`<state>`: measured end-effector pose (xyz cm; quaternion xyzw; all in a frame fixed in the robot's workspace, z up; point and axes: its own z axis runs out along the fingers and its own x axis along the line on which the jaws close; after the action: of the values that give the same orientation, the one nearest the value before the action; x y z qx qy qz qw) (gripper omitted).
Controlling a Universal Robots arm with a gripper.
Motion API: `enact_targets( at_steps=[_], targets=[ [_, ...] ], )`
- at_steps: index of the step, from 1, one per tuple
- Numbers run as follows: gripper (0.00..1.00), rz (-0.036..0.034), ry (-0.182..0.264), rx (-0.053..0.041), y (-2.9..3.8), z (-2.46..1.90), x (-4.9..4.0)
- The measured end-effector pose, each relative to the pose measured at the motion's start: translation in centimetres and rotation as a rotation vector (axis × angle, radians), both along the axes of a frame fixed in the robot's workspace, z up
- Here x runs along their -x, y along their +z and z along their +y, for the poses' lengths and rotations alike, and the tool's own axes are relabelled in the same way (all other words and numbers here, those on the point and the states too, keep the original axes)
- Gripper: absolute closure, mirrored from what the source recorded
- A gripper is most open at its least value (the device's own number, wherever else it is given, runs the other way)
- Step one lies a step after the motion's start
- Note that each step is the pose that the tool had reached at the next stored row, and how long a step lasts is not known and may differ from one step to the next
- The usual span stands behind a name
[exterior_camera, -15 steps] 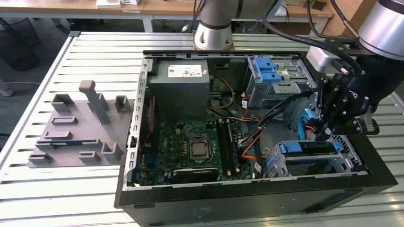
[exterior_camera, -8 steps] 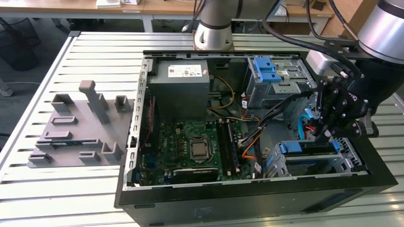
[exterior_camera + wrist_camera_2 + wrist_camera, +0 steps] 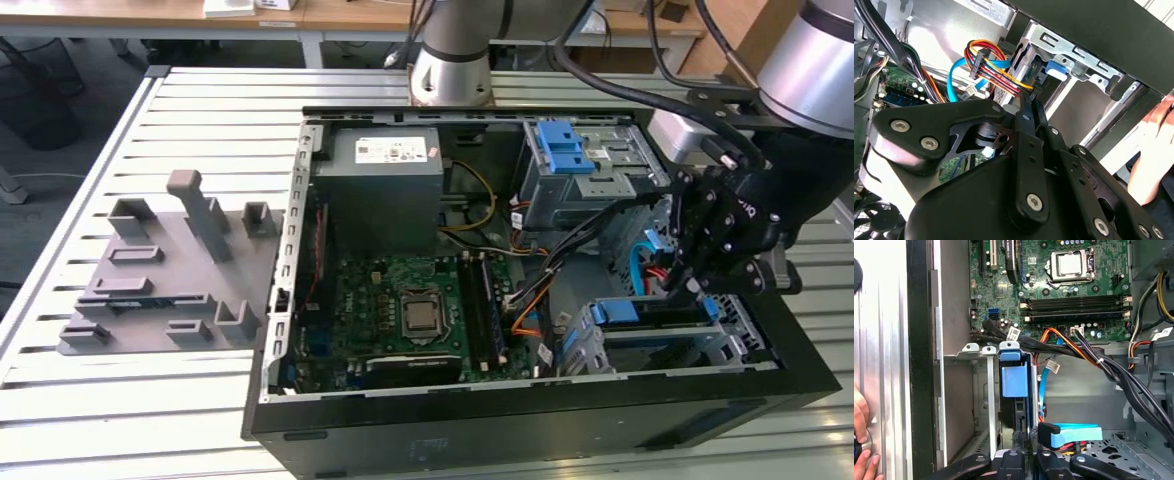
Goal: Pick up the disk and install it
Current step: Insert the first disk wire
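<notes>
Progress looked far along: the disk (image 3: 1014, 385) stood on edge inside the metal drive cage (image 3: 979, 351), down in a corner of the open computer case (image 3: 534, 415), which lay on its side on the slatted counter (image 3: 200, 100). Its blue carrier showed between the cage rails in the first wrist view, and most of its length sat within the slot. The tool (image 3: 1027, 432) was at the disk's outer end with its fingers (image 3: 1029, 125) drawn together (whether they pinched the carrier's edge or only pressed against it, I could not tell). So the pick-up appeared done and the insertion mostly so. What seemed left was seating the disk fully and letting go, though the frames did not show whether the carrier had latched. The coloured power and blue data cables (image 3: 991, 62) hung loose just beside the cage. A person's hand (image 3: 861, 450) rested on the counter's edge outside the case wall. As for writing, the white sticker on the grey power supply (image 3: 387, 155) and the small white tags on the cables (image 3: 1013, 333) carried print too fine to make out, and the motherboard (image 3: 1054, 285) showed no legible marking.
</notes>
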<state>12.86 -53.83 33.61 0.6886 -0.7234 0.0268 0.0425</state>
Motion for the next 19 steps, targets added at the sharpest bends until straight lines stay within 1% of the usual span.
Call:
enact_targets(
  at_steps=[10,19],
  targets=[
    [0.84,0.0000,0.000,0.0004,-0.18,-0.02,0.00],
    [0.84,0.0000,0.000,-0.0013,-0.23,-0.02,0.00]
  ],
)
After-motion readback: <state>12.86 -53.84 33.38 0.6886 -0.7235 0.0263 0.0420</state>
